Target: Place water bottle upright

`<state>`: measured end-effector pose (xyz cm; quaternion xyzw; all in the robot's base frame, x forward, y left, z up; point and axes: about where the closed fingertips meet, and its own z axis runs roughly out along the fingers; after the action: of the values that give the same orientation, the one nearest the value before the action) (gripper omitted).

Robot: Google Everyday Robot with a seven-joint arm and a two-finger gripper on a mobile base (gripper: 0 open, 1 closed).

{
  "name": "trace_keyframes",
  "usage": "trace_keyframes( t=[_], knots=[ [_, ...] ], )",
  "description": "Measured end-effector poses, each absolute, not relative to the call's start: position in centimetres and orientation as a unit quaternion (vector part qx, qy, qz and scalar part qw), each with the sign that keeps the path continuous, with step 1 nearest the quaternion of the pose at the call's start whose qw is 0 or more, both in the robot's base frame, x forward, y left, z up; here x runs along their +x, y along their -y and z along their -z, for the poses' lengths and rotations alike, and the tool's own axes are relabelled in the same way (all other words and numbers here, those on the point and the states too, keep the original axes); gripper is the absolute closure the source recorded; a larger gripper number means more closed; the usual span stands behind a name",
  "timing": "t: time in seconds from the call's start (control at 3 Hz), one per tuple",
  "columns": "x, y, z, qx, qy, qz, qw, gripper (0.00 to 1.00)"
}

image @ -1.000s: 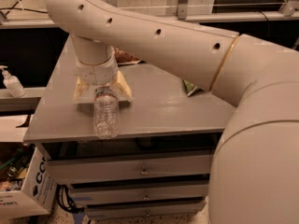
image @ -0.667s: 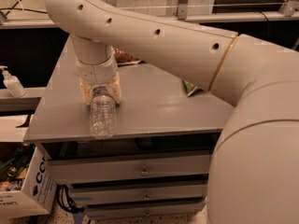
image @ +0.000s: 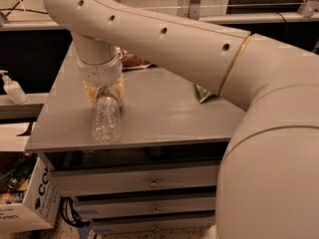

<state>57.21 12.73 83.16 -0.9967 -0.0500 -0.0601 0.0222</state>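
The water bottle [image: 106, 119] is clear and ribbed. It lies tilted over the front left part of the grey table [image: 164, 118], its base pointing at the front edge. Its cap end is hidden inside my gripper [image: 105, 89]. The gripper hangs from the big white arm [image: 164, 39] straight above the bottle's neck and is shut on it. I cannot tell whether the bottle's base rests on the table top or hovers just above it.
A green packet [image: 202, 92] lies at the table's right, half under the arm. A brown crinkled bag [image: 132, 59] sits at the back. A white pump dispenser [image: 12, 87] stands on a shelf to the left. A cardboard box [image: 30, 203] is on the floor by the drawers [image: 149, 182].
The gripper and the bottle have shifted a little to the left and slightly back from the front edge. The bottle stays tilted in the grip.
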Motion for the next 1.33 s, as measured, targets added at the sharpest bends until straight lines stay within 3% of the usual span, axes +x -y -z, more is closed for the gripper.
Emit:
trace_keyframes(
  t=[0.33, 1.0, 1.33],
  knots=[
    [57.8, -14.5, -85.0, -0.993, 0.086, 0.068, 0.043, 1.0],
    [58.1, -18.7, -89.8, -0.967, 0.22, 0.019, 0.131, 1.0],
    [58.8, -19.6, -91.5, -0.96, 0.23, 0.037, 0.157, 1.0]
  ],
)
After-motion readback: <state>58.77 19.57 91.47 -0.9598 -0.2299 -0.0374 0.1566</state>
